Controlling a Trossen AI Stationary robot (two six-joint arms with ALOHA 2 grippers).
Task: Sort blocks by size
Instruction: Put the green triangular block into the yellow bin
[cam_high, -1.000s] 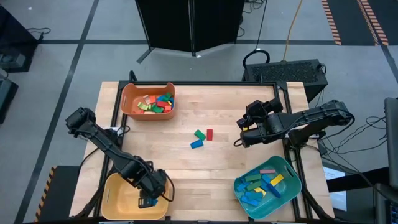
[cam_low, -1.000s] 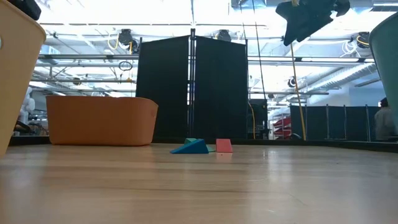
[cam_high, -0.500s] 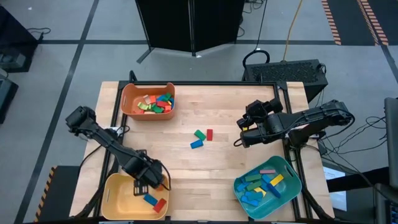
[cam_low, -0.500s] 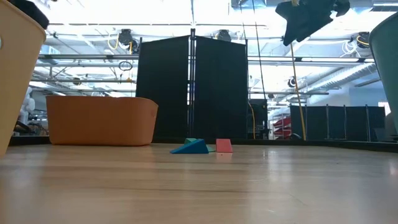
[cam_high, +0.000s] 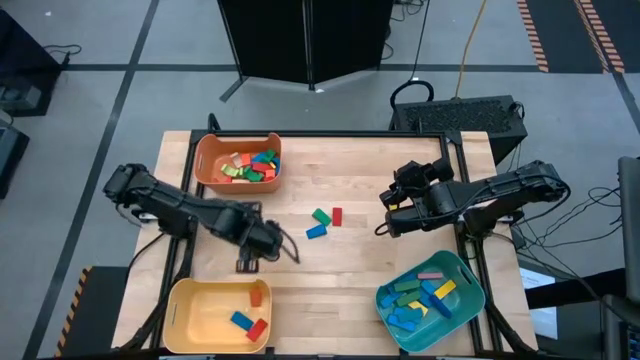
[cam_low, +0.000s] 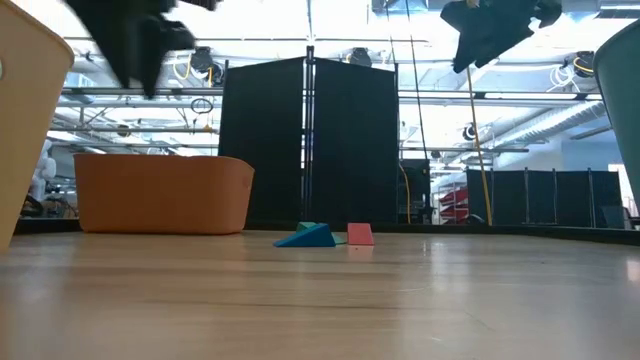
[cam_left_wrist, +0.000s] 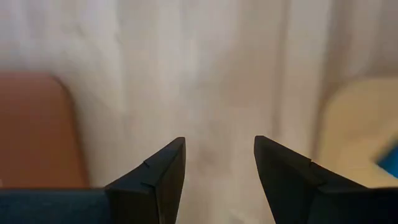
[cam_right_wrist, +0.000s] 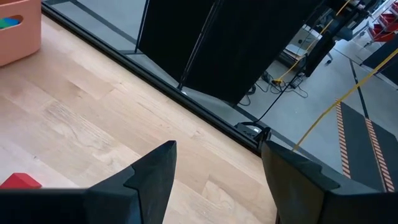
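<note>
Three blocks lie near the table's middle: a green one (cam_high: 321, 216), a red one (cam_high: 337, 216) and a blue one (cam_high: 317, 231); the low view shows them as blue (cam_low: 306, 237) and red (cam_low: 360, 234). My left gripper (cam_high: 260, 243) hangs open above bare table, between the yellow bin (cam_high: 185, 318) and those blocks, pointing down, with nothing between its fingers (cam_left_wrist: 217, 146). My right gripper (cam_high: 385, 214) waits open and raised, to the right of the blocks; its wrist view (cam_right_wrist: 217, 149) shows the red block (cam_right_wrist: 15, 181) below it.
An orange bin (cam_high: 210, 165) with several blocks stands at the far left. The yellow bin at the near left holds blue, red and orange blocks. A teal bin (cam_high: 465, 300) with several blocks stands at the near right. Bare wood lies between the bins.
My left gripper has risen out of the yellow bin and swung toward the table's far edge and middle, turning as it went. It now hangs over bare table. The blocks in the yellow bin have come into sight where it was. My right arm has kept still.
</note>
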